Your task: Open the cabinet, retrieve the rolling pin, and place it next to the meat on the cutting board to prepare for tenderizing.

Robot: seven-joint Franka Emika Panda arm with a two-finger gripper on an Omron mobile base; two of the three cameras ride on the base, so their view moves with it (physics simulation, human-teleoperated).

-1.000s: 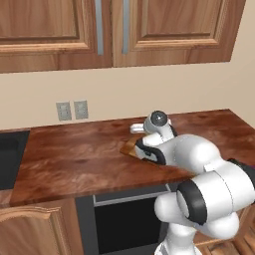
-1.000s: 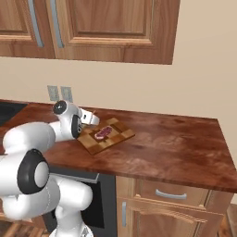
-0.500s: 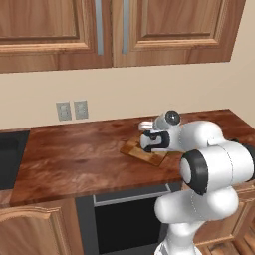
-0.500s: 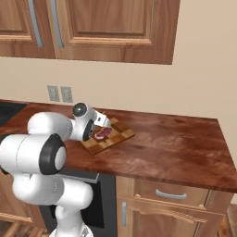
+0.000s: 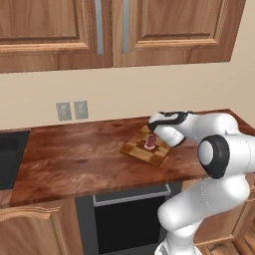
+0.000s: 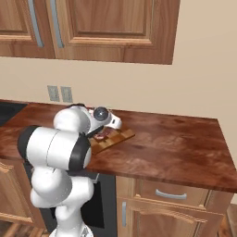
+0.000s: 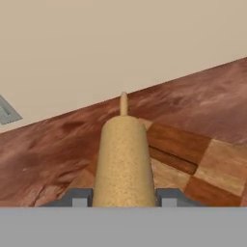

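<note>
Claw (image 7: pixel 123 205): clamped on the rolling pin, one dark fingertip on each flank of its barrel; in the left base view it hangs low over the far right part of the cutting board.
Rolling pin (image 7: pixel 124 157): held in the claw and running straight out ahead of it; a slim light-tan wooden cylinder with a matte, faintly grainy face, ending in a narrow stub handle at the far tip.
Cutting board (image 5: pixel 140 150): directly beneath and ahead of the claw, flat on the surface; square, in light and dark brown checker.
Meat (image 5: pixel 150 143): just beside the claw, on the board's middle; a small reddish-pink lump with paler patches, far smaller than the board.
Surface (image 5: pixel 74 159): dark red-brown wood grain, spreading to every side of the claw.
Cabinet (image 5: pixel 174 30): well above the claw, both doors closed as seen here.
Step in hand (judgement): setting the pin down beside the meat.
How to do it well (judgement): keep the pin level and parallel to a board edge, lower it over bare checker and not onto the meat, let go only once the barrel rests, since a round pin will likely roll off a tilted release.
</note>
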